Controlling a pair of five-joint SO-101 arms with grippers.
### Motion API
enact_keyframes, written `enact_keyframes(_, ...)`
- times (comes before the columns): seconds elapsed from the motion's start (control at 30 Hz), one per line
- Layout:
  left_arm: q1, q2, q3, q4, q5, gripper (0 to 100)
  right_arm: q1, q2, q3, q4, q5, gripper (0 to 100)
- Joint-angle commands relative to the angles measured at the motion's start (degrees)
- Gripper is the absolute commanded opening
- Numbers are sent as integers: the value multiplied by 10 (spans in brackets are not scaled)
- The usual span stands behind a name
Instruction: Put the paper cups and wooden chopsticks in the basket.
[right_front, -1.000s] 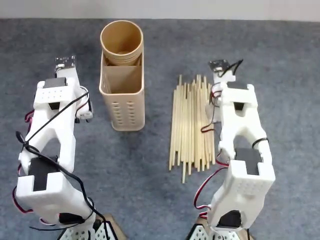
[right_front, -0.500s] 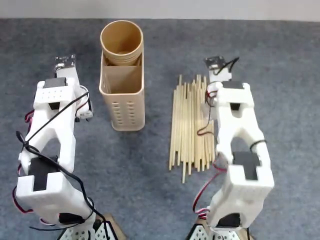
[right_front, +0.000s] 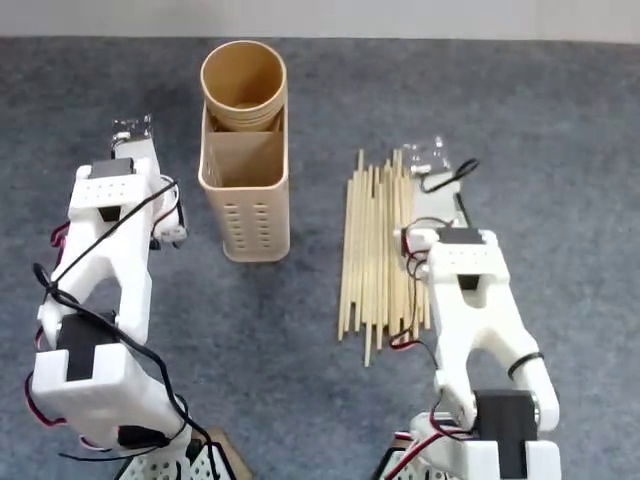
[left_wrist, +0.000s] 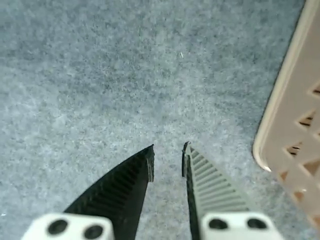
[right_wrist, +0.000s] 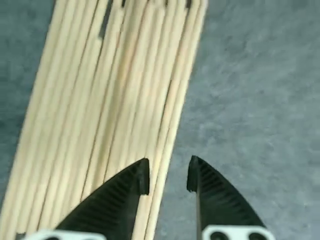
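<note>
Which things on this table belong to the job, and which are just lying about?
Belong to the job:
paper cups, stacked in the basket's far compartment
basket
wooden chopsticks

Just there:
grey mat

Bright, even, diffuse light from above in high view. Soft, short shadows on grey carpet (right_front: 300, 340) beside basket (right_front: 245, 220) and under white arm shells (right_front: 470, 300), edges feathered. Shaded deep inside paper cup (right_front: 243, 85) and basket compartment. White plastic bright yet matte. Left wrist view: evenly lit carpet, slightly dimmer close to basket. Right wrist view: thin dark shadow lines between chopsticks (right_wrist: 125, 100), carpet darker on their far side.
</note>
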Motion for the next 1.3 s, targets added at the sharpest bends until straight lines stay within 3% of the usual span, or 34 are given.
enact_keyframes(0.0,10,-18,-2,-9,6,133,-3,9,0,-37,7,140)
enact_keyframes(0.47,10,-19,1,-18,6,133,16,73,-15,-55,7,136)
enact_keyframes(0.6,10,-17,1,-18,6,133,20,73,-15,-55,7,5)
enact_keyframes(1.0,10,-16,1,-18,6,133,29,65,-19,-55,6,5)
enact_keyframes(1.13,10,-15,1,-18,6,133,45,-3,-34,-53,-32,5)
enact_keyframes(1.27,11,-15,2,-30,6,131,42,-183,-70,-52,-75,5)
